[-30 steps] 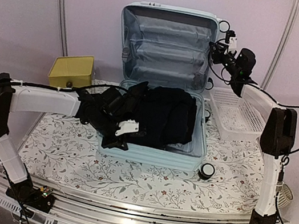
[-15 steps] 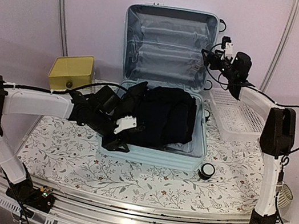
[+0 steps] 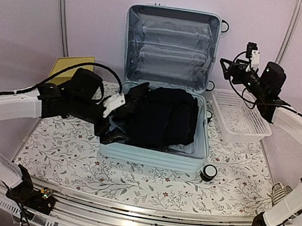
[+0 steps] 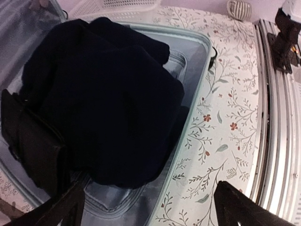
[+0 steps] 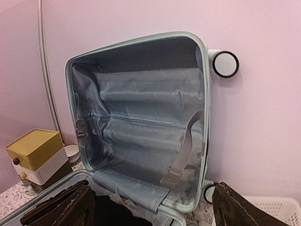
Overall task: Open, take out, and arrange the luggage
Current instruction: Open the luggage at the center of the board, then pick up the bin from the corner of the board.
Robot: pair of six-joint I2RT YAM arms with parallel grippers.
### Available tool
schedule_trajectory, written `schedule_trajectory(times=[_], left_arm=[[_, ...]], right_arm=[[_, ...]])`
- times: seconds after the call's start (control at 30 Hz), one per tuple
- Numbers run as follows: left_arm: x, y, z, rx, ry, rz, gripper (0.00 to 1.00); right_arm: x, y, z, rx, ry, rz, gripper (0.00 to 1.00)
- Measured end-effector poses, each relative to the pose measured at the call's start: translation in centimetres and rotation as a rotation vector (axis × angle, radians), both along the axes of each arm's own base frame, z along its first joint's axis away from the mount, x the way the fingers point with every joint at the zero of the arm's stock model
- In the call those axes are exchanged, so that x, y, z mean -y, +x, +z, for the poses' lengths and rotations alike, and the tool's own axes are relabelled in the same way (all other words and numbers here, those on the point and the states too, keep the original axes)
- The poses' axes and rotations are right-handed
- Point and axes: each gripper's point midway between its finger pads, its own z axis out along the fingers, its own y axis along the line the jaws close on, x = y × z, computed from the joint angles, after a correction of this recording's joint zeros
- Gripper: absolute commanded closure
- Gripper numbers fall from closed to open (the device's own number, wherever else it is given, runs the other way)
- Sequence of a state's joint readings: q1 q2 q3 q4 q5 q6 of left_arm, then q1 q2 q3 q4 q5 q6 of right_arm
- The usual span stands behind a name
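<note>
Clerk: Luggage (image 3: 153, 151), one item, pale mint hard shell. Location?

Checker: Middle of the table (image 3: 61, 158), toward its rear edge. The base lies flat. The lid (image 3: 171, 46) stands upright against the back wall, grey lining showing.

Clerk: Contents?

Checker: Black clothing (image 3: 167, 119), heaped in the base and filling most of it. A flat dark pouch (image 4: 28, 141) lies at the base's left side. Nothing appears to be lifted out.

Clerk: Left gripper (image 3: 116, 120)?

Checker: At the base's left front corner, jaws wide apart, holding nothing, facing across the clothing.

Clerk: Right gripper (image 3: 235, 66)?

Checker: In the air over the table's right rear corner, above the white basket (image 3: 241, 114) and clear of the lid. Jaws apart, holding nothing.

Clerk: Status?

Checker: Opening looks done. By my reading, taking out and arranging are not yet begun. The white basket and the yellow box (image 3: 68, 66), at the rear corners, may serve for sorting.
</note>
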State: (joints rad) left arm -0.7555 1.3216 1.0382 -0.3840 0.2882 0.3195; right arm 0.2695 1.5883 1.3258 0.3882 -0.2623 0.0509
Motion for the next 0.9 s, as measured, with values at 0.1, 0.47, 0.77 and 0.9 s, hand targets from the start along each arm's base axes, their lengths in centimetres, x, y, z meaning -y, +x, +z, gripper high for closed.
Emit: schedule_trajectory(times=[0.1, 0.47, 0.77, 0.9], left_arm=[[-1.0, 0.1, 3.1, 0.039, -0.068, 0.074, 0.02], [-3.7, 2.4, 6.7, -0.022, -0.236, 0.380, 0.02], [-4.3, 3.9, 5.9, -0.127, -0.318, 0.473, 0.02], [-4.3, 3.9, 5.4, -0.140, -0.332, 0.484, 0.02]], right_arm=[[0.9, -1.4, -1.3, -0.089, 0.025, -0.028, 0.09], [3.7, -3.7, -11.5, -0.606, 0.065, -0.187, 0.01], [7.3, -4.1, -16.5, -0.783, 0.005, -0.314, 0.00], [9.6, -3.1, -20.1, -0.899, -0.028, -0.390, 0.01]])
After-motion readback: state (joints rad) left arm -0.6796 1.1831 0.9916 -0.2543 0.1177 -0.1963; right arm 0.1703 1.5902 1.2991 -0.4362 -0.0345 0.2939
